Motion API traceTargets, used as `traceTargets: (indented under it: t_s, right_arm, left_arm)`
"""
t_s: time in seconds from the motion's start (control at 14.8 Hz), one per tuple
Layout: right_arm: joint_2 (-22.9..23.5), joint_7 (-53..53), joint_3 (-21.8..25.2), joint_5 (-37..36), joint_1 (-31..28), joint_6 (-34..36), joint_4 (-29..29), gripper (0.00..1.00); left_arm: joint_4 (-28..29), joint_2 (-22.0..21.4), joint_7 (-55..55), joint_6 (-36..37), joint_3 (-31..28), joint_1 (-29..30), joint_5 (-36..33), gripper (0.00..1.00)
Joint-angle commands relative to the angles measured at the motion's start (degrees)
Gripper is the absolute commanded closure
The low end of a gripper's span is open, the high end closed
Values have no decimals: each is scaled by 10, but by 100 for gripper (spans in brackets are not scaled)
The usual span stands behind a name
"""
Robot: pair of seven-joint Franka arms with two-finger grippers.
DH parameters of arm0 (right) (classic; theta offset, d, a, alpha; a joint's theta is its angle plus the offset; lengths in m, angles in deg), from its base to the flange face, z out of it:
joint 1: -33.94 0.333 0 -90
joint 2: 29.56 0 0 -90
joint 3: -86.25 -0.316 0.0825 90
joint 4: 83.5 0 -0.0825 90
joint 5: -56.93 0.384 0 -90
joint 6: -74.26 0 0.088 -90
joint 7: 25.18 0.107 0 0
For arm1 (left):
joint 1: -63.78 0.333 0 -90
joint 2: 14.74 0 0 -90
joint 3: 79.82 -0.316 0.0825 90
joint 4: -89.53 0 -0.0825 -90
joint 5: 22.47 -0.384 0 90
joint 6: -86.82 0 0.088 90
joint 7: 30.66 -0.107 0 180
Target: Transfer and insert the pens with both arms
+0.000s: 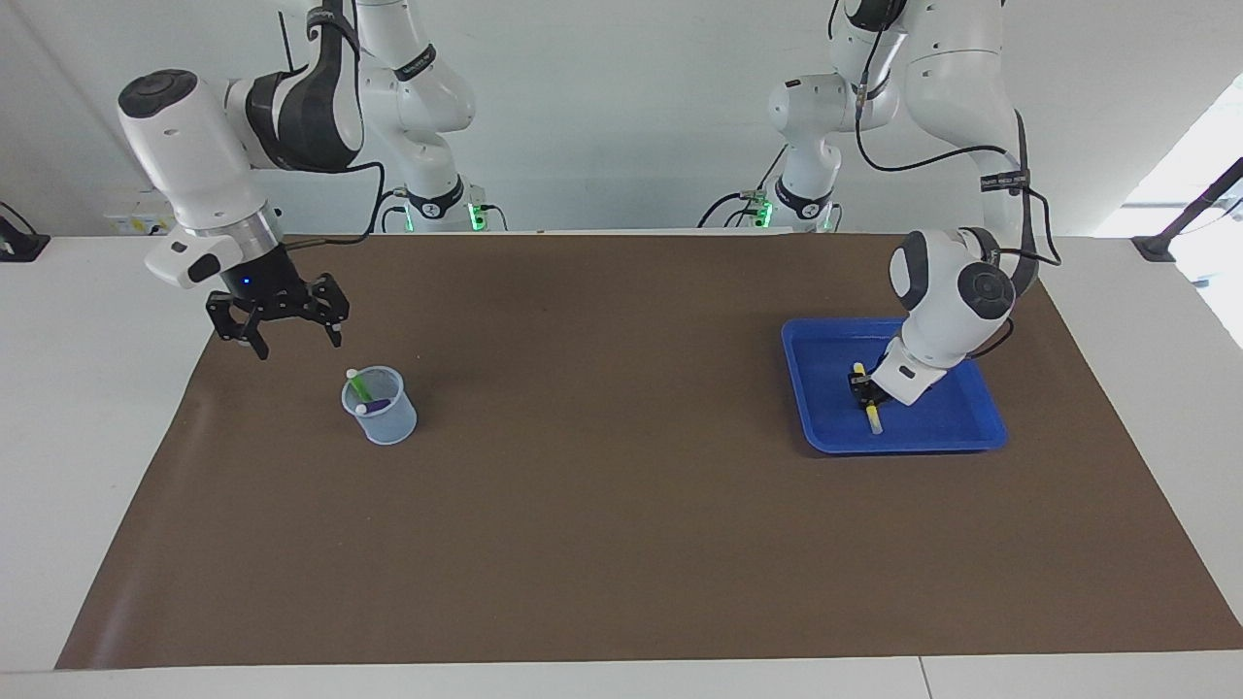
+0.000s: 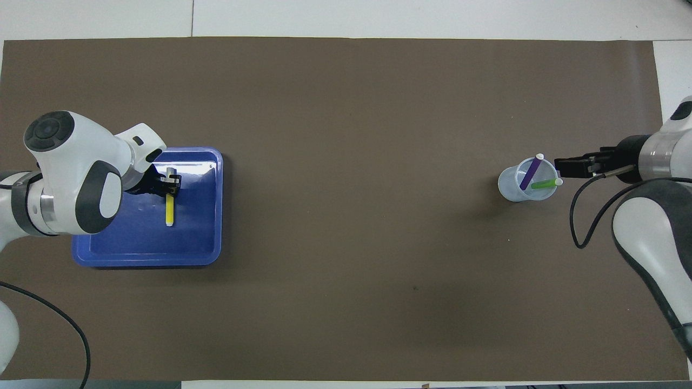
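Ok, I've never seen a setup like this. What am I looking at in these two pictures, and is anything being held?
Two white robot arms stand at a table covered by a brown mat. One picture faces them from across the table. The other looks down from above their own end, so the sides swap between the two.

A blue tray lies toward the left arm's end, with a yellow pen in it. A clear cup toward the right arm's end holds a green pen and a purple pen.

The left hand is down in the tray at the yellow pen's end. It grips the pen. The right hand hangs open and empty above the mat beside the cup.
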Motion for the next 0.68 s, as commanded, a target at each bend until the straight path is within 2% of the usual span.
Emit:
traceTargets:
  t_s: [0.0, 0.34, 0.61]
  right_arm:
    - [8, 55, -5, -22, 16, 65, -50, 0]
    - [19, 138, -6, -42, 65, 150, -114, 0]
    - [25, 151, -6, -42, 70, 184, -141, 0]
  left_arm:
    - [13, 1, -3, -11, 0, 0, -8, 100]
    - [1, -1, -2, 12, 0, 3, -8, 100]
    - [-22, -7, 0, 54, 2, 3, -6, 100]
